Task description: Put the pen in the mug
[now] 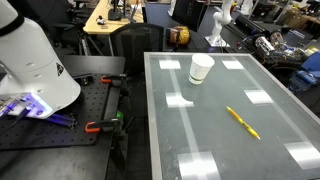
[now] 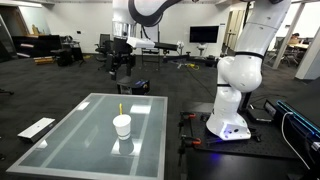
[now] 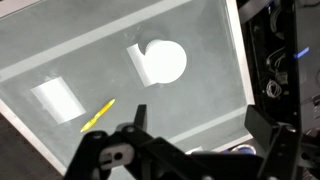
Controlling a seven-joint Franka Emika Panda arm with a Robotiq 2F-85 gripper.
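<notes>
The white mug (image 1: 201, 68) stands upright on the glass table (image 1: 170, 130), toward its far end. It also shows in an exterior view (image 2: 122, 126) and from above in the wrist view (image 3: 165, 61). The thin yellow pen (image 1: 242, 122) lies flat on the glass, apart from the mug. It shows in the wrist view (image 3: 98, 115) and as a small yellow line behind the mug in an exterior view (image 2: 121, 108). My gripper (image 3: 200, 125) is open and empty, high above the table, with mug and pen both well below it. The gripper is out of frame in one exterior view and shows in the other.
The robot base (image 1: 30, 60) stands on a black bench beside the table, with orange-handled clamps (image 1: 95, 127) at the bench edge. The base also shows in an exterior view (image 2: 235, 90). A brown round object (image 1: 178, 36) sits beyond the table's far edge. Desks and chairs stand around.
</notes>
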